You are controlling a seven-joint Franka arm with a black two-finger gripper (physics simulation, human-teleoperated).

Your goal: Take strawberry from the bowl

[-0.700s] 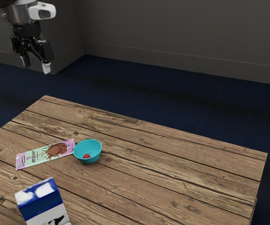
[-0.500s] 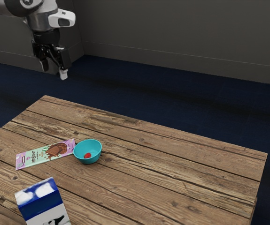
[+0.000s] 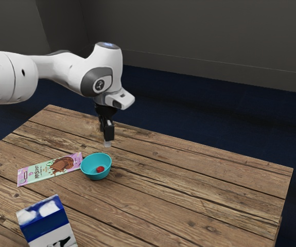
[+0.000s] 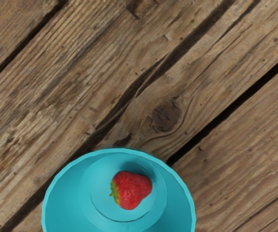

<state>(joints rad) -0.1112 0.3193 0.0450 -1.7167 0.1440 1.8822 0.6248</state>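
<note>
Jaws (image 3: 107, 143) point down above the table (image 3: 189, 185), near the bowl (image 3: 96, 176); open or closed, I cannot tell.

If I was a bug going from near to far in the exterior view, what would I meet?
Milk carton, blue bowl, the table's far edge, dark blue floor, gray wall.

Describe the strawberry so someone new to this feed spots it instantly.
On the plank table, find the round teal bowl beside one end of the flat, pastel wrapper. The strawberry sits on the bowl's bottom: small, bright red, green at one end, unlike the wrapper or the blue-and-white carton.
</note>
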